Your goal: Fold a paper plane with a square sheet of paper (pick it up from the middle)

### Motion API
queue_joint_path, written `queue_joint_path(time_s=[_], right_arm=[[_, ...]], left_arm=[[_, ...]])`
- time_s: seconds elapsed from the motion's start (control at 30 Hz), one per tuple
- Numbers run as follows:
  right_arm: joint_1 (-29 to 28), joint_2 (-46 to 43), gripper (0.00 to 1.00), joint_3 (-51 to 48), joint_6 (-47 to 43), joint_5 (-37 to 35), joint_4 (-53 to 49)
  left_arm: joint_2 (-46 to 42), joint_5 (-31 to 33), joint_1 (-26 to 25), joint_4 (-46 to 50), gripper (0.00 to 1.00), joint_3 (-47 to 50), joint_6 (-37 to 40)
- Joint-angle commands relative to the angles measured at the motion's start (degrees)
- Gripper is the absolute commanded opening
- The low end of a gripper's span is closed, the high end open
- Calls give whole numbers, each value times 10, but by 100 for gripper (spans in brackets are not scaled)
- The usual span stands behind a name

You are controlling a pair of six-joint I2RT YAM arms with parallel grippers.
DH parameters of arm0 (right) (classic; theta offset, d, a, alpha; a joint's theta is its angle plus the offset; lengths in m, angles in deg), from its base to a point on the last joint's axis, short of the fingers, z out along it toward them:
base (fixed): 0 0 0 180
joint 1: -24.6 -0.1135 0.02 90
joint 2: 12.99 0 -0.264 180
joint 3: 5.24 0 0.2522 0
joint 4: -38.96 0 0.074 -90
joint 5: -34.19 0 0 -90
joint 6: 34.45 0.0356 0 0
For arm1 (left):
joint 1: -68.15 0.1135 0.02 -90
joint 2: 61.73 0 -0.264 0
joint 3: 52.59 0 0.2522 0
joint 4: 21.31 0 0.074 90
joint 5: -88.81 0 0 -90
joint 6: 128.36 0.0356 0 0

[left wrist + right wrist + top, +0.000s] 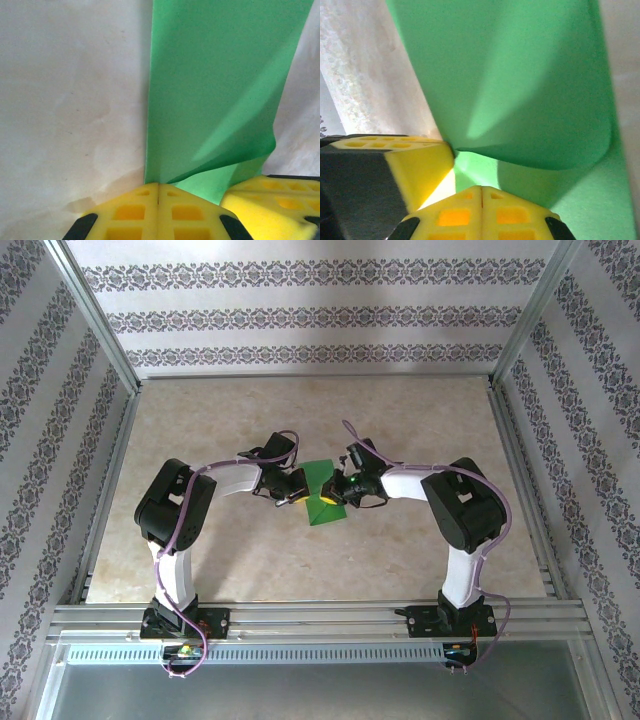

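The square sheet of paper (322,480) lies at the table's middle, bent over on itself between both grippers. In the left wrist view the green sheet (215,85) rises from my left gripper (158,184), whose yellow fingers are pressed together, with the sheet's near edge nipped at their tips. A loose flap curls over a lower layer (215,187). My right gripper (481,188) is shut, its tips resting over the lower green layer (485,170) under the curled flap (520,85). The left gripper's yellow finger (417,167) touches the fold's end.
The beige tabletop (300,420) is ringed by patterned walls and metal rails (320,615) at the near edge. Both arms bend inward, their grippers (292,490) (345,490) nearly touching over the sheet.
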Motion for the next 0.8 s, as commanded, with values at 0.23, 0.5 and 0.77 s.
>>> queue_joint_path(time_s=[0.23,0.5,0.77], right_arm=[[5,17,3,-25,-12,-39,-18],[2,31,3,-26,-10,-85,-69],[-4,43,2,-28,-4,-102,-80]], left_arm=[[28,39,-6,55,0,-4,15],[4,22,-6,71,0,-53,36],[-62,-33,-27,9,13,-21,-15]])
